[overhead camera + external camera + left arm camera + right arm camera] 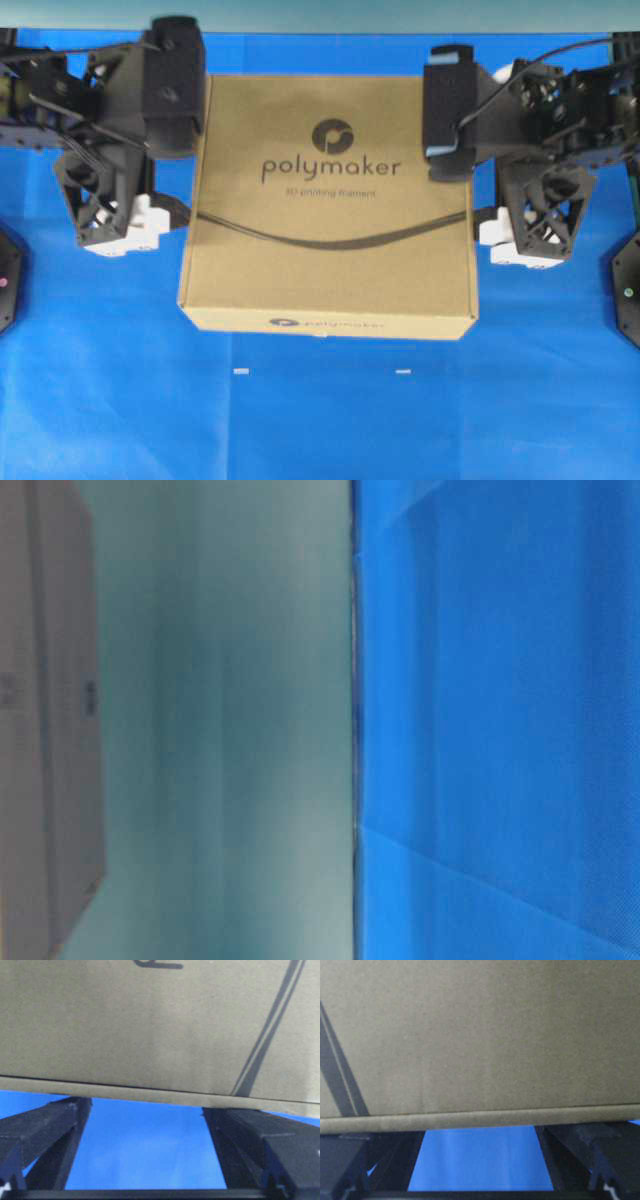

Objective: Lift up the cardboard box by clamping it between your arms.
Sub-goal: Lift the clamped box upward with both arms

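Observation:
The cardboard box [330, 190], flat and brown with a dark "polymaker" logo, is held between the two arms. My left gripper [195, 162] presses against its left side and my right gripper [470, 165] against its right side. Both are open, with only blue cloth between their fingers. The left wrist view shows the box [150, 1025] filling the top, its edge hiding the tips of my left gripper [145, 1102]. The right wrist view shows the same for the box [480, 1035] and my right gripper [480, 1127]. In the sideways table-level view the box [45, 730] stands well apart from the cloth [500, 720].
Blue cloth [320, 420] covers the table, with two small white marks [240, 372] in front of the box. Black arm bases sit at the far left [8, 275] and far right [628, 290] edges. A pale wall [230, 720] lies behind.

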Controlling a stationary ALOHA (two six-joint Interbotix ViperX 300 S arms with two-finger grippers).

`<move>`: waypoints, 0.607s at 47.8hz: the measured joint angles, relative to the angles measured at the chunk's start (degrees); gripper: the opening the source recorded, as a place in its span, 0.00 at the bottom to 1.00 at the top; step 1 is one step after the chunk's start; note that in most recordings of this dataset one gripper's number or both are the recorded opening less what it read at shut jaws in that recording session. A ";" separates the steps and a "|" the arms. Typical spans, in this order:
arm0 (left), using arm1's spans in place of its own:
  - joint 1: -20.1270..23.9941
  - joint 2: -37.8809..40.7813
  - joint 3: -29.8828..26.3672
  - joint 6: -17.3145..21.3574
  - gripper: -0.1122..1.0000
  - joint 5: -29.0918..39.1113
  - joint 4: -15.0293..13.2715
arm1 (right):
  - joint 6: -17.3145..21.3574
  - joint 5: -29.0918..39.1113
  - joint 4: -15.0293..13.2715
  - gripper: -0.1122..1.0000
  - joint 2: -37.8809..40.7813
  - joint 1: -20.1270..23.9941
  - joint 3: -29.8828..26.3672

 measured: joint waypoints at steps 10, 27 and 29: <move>0.09 0.53 -0.79 0.00 0.88 1.49 0.00 | 0.00 0.62 0.09 0.99 0.09 -0.18 -0.18; 0.09 1.23 -0.62 0.53 0.88 1.49 0.00 | -0.26 -0.62 0.18 0.99 -0.18 -0.53 2.64; 0.09 1.23 -0.09 0.53 0.88 1.32 0.00 | -0.26 -1.41 0.18 0.99 -0.26 -0.53 3.34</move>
